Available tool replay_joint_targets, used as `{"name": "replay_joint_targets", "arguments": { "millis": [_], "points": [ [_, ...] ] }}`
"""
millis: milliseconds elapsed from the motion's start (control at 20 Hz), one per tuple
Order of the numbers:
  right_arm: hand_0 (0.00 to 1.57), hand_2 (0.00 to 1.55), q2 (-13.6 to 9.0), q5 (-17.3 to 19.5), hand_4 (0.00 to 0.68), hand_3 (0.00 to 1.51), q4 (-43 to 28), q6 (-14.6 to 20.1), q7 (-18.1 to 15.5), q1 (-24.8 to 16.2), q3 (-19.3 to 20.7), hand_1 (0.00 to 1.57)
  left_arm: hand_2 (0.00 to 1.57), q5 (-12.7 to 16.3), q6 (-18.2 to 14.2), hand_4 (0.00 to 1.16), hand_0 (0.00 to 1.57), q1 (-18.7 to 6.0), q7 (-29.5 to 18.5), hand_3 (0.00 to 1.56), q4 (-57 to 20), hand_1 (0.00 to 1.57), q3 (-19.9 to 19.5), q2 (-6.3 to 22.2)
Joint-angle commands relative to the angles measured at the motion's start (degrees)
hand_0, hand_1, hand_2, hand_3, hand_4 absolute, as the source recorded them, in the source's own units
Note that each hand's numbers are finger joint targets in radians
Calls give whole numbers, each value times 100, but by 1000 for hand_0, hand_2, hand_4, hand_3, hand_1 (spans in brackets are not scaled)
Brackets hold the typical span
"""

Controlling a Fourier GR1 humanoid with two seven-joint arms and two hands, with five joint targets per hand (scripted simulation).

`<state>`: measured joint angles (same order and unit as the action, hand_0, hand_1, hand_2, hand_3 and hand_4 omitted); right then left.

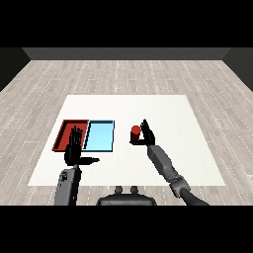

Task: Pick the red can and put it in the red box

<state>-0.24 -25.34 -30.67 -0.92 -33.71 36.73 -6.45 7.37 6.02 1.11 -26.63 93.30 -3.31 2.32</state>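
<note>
Right hand (147,133) open beside red can (136,132); left hand (75,148) spread, holding nothing.

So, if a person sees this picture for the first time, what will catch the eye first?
Probably the red can, right of the table's middle, with the right hand against its right side, fingers still open. Next come the two trays side by side at the left: the red tray and the light blue tray. The left hand is raised, fingers straight, in front of the red tray.
</note>
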Motion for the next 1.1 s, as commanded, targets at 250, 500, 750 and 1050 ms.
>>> {"name": "replay_joint_targets", "arguments": {
  "millis": [250,500,750,1050],
  "points": [
    [0,0,24,-573,0,0,1146,80,-448,735,-422,0,0,218,138,0,0,-83,19,0,-143,0,-351,250],
    [0,0,22,-57,0,0,891,-249,-411,342,90,0,0,144,160,0,0,-324,21,0,-256,0,-237,213],
    [0,0,24,-857,0,0,261,325,-13,317,-869,0,0,-195,-193,0,0,92,38,0,134,0,216,-211],
    [0,0,24,-1149,0,0,578,399,137,802,-1030,0,0,-157,-283,0,0,-196,181,0,3,0,38,-111]
  ]
}}
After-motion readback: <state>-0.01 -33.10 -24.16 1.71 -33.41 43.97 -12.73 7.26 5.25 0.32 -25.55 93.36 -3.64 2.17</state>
